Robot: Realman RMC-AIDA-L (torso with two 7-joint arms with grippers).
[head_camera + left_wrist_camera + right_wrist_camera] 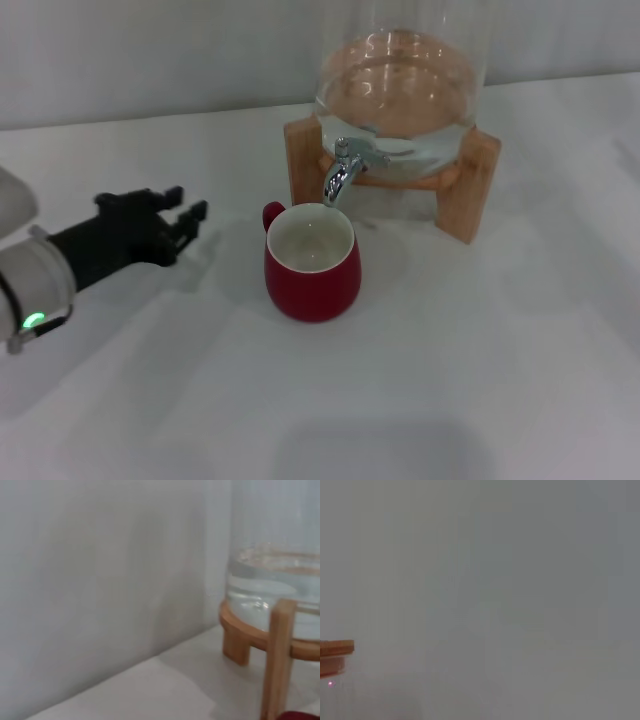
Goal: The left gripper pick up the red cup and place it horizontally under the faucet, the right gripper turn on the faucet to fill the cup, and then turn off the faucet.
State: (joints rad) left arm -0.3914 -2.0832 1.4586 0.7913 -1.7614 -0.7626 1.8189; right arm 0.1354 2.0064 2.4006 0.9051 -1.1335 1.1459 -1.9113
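- Under the faucet [345, 165], at about the middle of the head view, the cup [312, 262] stands upright on the table [480, 380], mouth up, its rim just below the spout and its handle at about 10 o'clock on its body.
- Left gripper [185, 222] lies at 9 o'clock of the cup, near but apart from it, its claw spread and grasping nothing.
- Right gripper is out of sight in every view; its wrist camera shows only blank wall and a corner of the stand [335, 652], so its fingers cannot be judged.
- Judged from this layout, the cup is already placed, and the left gripper drawing back from it is the step in hand.
- To open the faucet well, the right gripper should likely come in from 3 o'clock, above the stand's post, and meet only the short lever.
- It should move the lever gently so the jar [400, 90] does not shift on its stand.
- Spout and cup mouth look lined up; the cup should stay put.
- Cup inside looks pale; whether it holds any water cannot be told.
- Stand [470, 180] posts flank the faucet at 9 and 3 o'clock and narrow the approach.
- Left gripper's spot leaves the faucet's right side open, yet it could nudge the handle if it drifted toward 3 o'clock.
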